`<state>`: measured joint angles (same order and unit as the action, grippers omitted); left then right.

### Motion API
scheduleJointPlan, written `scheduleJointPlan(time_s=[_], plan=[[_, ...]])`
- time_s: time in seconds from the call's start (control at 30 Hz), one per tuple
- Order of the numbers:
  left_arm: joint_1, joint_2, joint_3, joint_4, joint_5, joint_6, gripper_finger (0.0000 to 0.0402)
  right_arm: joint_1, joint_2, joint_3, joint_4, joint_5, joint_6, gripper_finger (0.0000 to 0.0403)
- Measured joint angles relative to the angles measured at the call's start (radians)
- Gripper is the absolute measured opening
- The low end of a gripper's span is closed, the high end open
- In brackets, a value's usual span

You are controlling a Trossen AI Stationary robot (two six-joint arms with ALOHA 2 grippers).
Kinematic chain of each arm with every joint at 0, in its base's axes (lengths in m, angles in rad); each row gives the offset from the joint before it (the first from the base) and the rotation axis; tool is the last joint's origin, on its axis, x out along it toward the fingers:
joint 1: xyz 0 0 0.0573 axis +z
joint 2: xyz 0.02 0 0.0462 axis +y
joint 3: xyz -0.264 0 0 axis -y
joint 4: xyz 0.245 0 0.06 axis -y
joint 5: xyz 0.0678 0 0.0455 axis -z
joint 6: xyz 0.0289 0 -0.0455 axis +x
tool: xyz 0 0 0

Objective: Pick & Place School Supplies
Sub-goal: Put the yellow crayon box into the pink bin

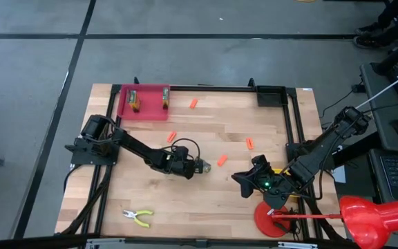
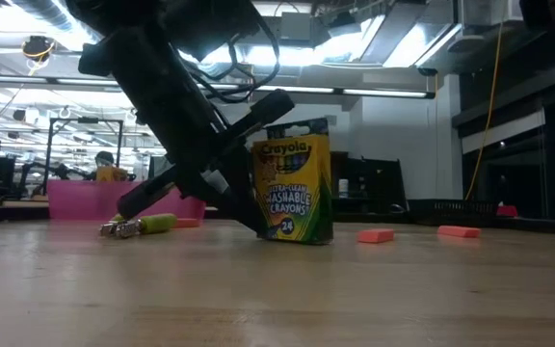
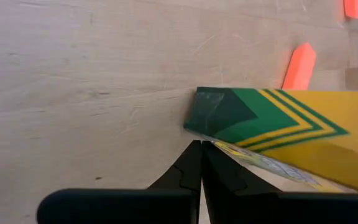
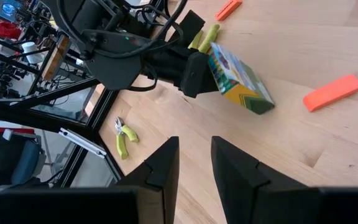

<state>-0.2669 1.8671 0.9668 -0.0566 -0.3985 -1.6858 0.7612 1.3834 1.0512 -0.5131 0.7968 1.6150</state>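
Mid-table, my left gripper is closed against the crayon box, standing upright. Right gripper idles near-right, fingers apart. Orange pieces lie scattered; pliers remain near-left. Most placing remains, I judge.

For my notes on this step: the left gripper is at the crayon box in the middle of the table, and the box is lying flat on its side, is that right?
Not quite. The left gripper is at the crayon box mid-table, but the low view shows the box standing upright on its end, leaning slightly, not lying flat.
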Motion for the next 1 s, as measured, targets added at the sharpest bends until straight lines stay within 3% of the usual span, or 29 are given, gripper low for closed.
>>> scheduleJointPlan(time_s=[0.3,0.63,1.0], plan=[[-0.002,-0.001,0.0,-0.002,-0.003,-0.007,0.0002,0.0,0.0,0.0,0.001,-0.009,-0.04,0.0098],[-0.002,-0.002,0.0,-0.001,-0.004,-0.014,0.0002,-0.014,0.06,0.0,0.075,-0.095,-0.426,0.01],[-0.002,-0.002,0.001,0.002,-0.011,-0.022,0.0002,-0.123,0.158,0.0,0.116,-0.094,-0.705,0.0188]])
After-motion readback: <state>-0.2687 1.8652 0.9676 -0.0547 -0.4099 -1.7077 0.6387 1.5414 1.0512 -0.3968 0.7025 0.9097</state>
